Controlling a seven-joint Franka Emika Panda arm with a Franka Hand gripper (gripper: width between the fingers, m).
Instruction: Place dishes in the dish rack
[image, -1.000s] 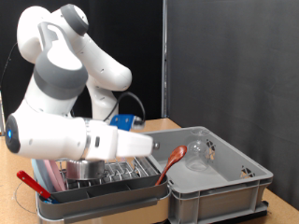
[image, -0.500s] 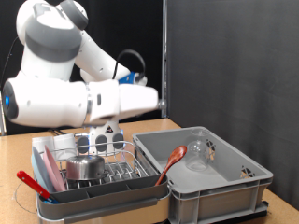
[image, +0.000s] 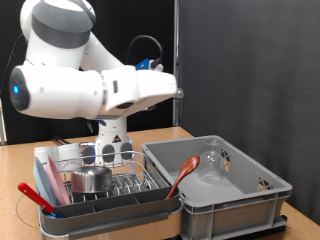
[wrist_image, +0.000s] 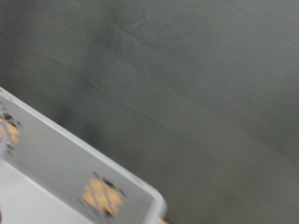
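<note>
Low at the exterior view's left, on the wooden counter (image: 165, 136): dish rack (image: 120, 209), a shallow pale grey-blue tray carrying a silver wire frame of upright prongs. Standing on edge along its left side, pink plate (image: 47, 186), seen almost edge-on as a thin rose-coloured band. Sitting among the wires just beside the plate, steel bowl (image: 92, 180), small, round and shiny. Lying across the rack's front left corner, red-handled utensil (image: 35, 197).

Touching or just beside the rack on the exterior view's right: grey crate (image: 230, 216), larger and deeper. Inside it, near the far wall, clear glass (image: 212, 161), lying tilted, transparent with pale highlights. Leaning in the dish rack's utensil holder, at its right end, red spoon (image: 184, 177).

High above the rack, white arm (image: 90, 92) stretched towards the exterior view's right, well apart from every dish. No sight of the pincer in either view, so impossible to tell whether released or clenched. Through the wrist view, only dark curtain (wrist_image: 187, 84) and a pale crate corner with holes showing the wooden counter behind.
</note>
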